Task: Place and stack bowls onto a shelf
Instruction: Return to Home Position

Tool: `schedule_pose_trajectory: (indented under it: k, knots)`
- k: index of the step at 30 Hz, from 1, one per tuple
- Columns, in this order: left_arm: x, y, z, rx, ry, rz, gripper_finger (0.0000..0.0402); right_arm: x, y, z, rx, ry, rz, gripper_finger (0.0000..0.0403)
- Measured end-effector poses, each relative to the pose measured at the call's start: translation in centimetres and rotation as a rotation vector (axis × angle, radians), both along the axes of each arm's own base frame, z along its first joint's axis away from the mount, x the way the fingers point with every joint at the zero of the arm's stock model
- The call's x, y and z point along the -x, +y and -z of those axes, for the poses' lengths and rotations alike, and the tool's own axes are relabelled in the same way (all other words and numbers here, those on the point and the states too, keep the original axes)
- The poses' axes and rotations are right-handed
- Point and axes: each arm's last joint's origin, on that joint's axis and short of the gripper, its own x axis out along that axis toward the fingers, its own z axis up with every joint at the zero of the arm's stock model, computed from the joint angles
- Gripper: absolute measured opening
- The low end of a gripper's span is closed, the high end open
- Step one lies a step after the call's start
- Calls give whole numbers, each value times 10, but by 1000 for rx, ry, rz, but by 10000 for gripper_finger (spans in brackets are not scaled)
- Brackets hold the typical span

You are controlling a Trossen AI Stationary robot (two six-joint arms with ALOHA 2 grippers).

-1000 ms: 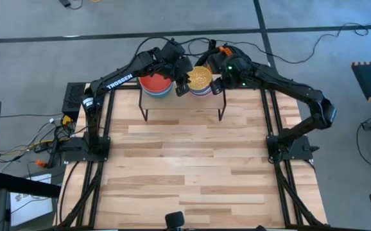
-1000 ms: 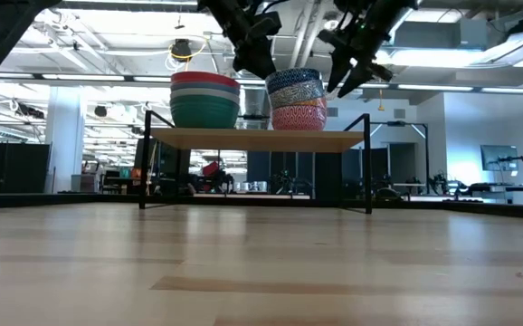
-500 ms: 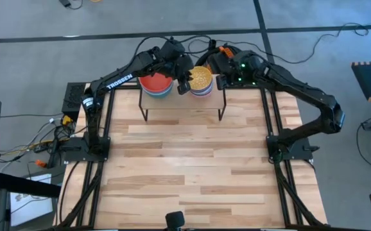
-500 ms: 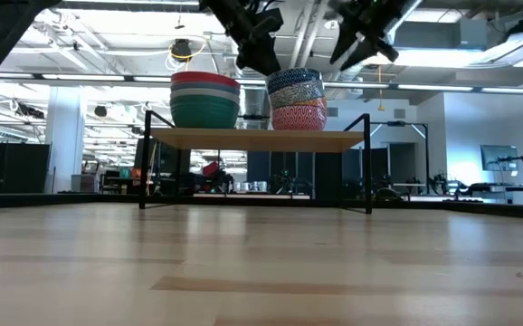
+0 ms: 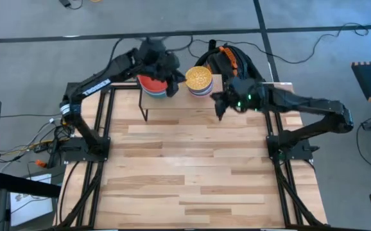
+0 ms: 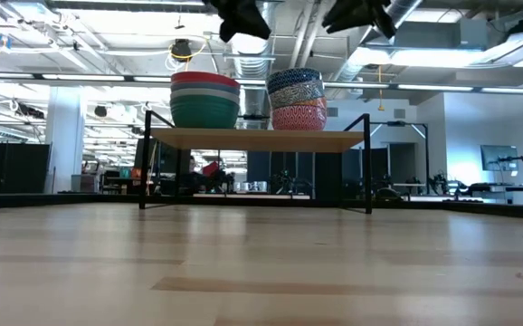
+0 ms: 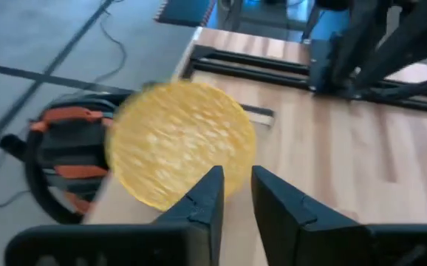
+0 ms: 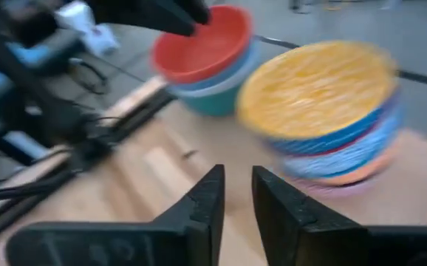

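Observation:
Two stacks of bowls stand on the shelf (image 5: 184, 102) at the table's far edge. The left stack (image 5: 152, 85) has the red bowl on top and the green one (image 6: 204, 112) at the bottom. The right stack (image 5: 198, 78) has the yellow-patterned bowl (image 7: 180, 144) on top and the pink-patterned one (image 6: 298, 118) at the bottom. My left gripper (image 5: 176, 78) hangs slightly open above the shelf between the stacks. My right gripper (image 5: 220, 108) is slightly open, above the shelf's right near corner. Both are high up in the low view: left gripper (image 6: 242, 18), right gripper (image 6: 356, 14).
The wooden tabletop (image 5: 192, 167) stretches from the shelf to the near edge. Black arm frames (image 5: 102, 160) run along both sides of it. An orange and black bag or machine lies on the floor behind the shelf.
Both grippers have risen away from the bowl stacks. The left gripper has drawn back a little toward the table's left. The right gripper has swung from beside the right stack toward the near edge, and its arm has stretched out to the right. The bowls have not moved.

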Motion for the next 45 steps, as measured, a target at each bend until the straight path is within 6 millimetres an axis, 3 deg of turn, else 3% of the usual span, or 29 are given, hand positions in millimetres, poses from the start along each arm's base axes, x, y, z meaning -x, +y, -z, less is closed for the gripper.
schedule_pose_trajectory:
  k: [5, 9, 14, 22, 29, 32, 35, 39, 45]
  knots:
    - [19, -44, 24, 52, -116, 33, 21, 4, 34, 20, -29, -142, -113, 69]
    - [49, -82, 26, 34, -287, 18, 2, 14, 55, 19, 14, -233, -217, 55]
    - [86, -121, 43, 73, -385, -5, 0, 12, 69, 13, 81, -371, -338, 31]
    - [138, -188, 95, 159, -504, 30, 0, -28, 102, 30, 84, -455, -524, 25]
    - [146, -224, 122, 217, -430, 199, 0, -50, 133, 58, 74, -382, -617, 21]
    - [143, -235, 129, 175, -379, 289, 0, -51, 144, 72, 21, -284, -642, 22]
    - [139, -239, 129, 91, -355, 363, 0, -48, 150, 75, 44, -258, -635, 25]
    - [144, -234, 115, 0, -411, 326, 0, -32, 155, 55, 200, -299, -650, 18]
    - [175, -214, 104, -105, -515, 290, 0, 4, 145, 29, 416, -264, -705, 18]
